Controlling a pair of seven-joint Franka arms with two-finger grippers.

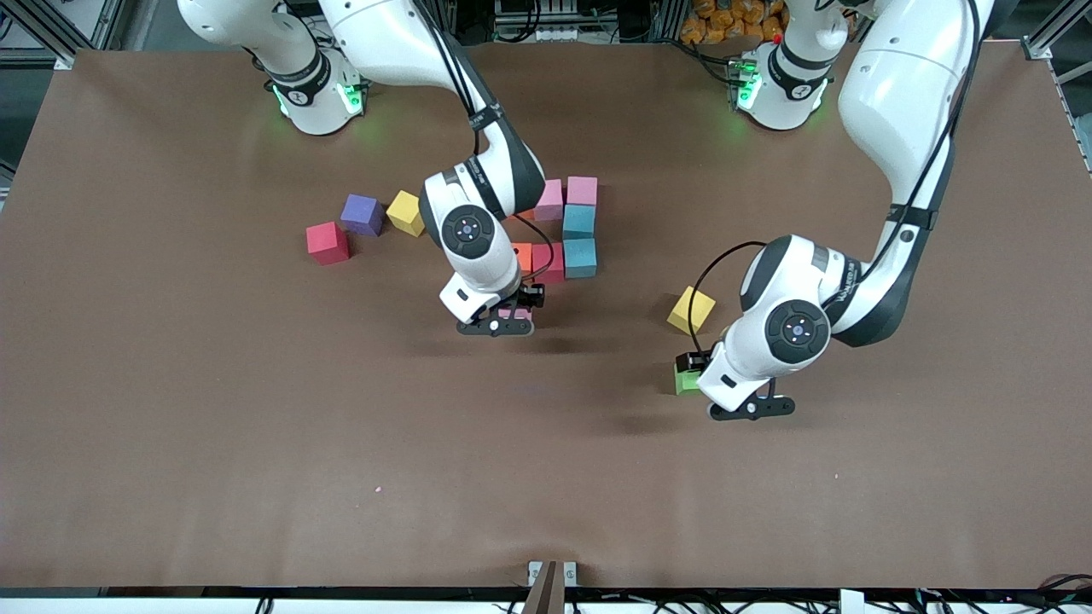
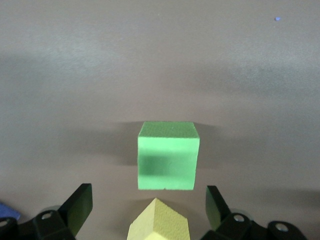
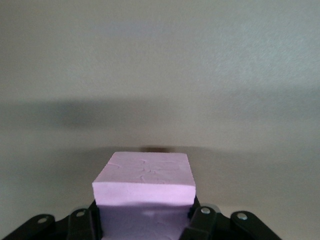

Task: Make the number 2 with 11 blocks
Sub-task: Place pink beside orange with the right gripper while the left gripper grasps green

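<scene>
Your right gripper [image 1: 503,322] sits just off the camera-side end of the half-built figure near the middle of the desk, its jaws closed narrow on a pink block [image 3: 145,186], which is still held well above the desk on the camera side of the orange block [image 1: 548,262] of the middle row. That figure so far reads as two pink blocks [image 1: 566,196] along the top, two light blue blocks [image 1: 579,240] down one side, then red and an orange block [image 1: 522,256] running back across. Your left gripper [image 1: 751,408] hovers toward the left arm's end of the desk with its jaws spread wide over a green block [image 2: 167,155], and a yellow block [image 2: 159,221] lies just beside that one. Watch the release on the pink block: if the jaws open while it is skewed or still raised, it could tip or nudge the orange neighbour and bend the column. On the other side, the wide jaws could clip the yellow cube as they descend on the green. Spare pieces wait toward the right arm's end: a red block [image 1: 328,242], a purple cube [image 1: 362,213] you should leave alone, and a second yellow block [image 1: 406,212].
</scene>
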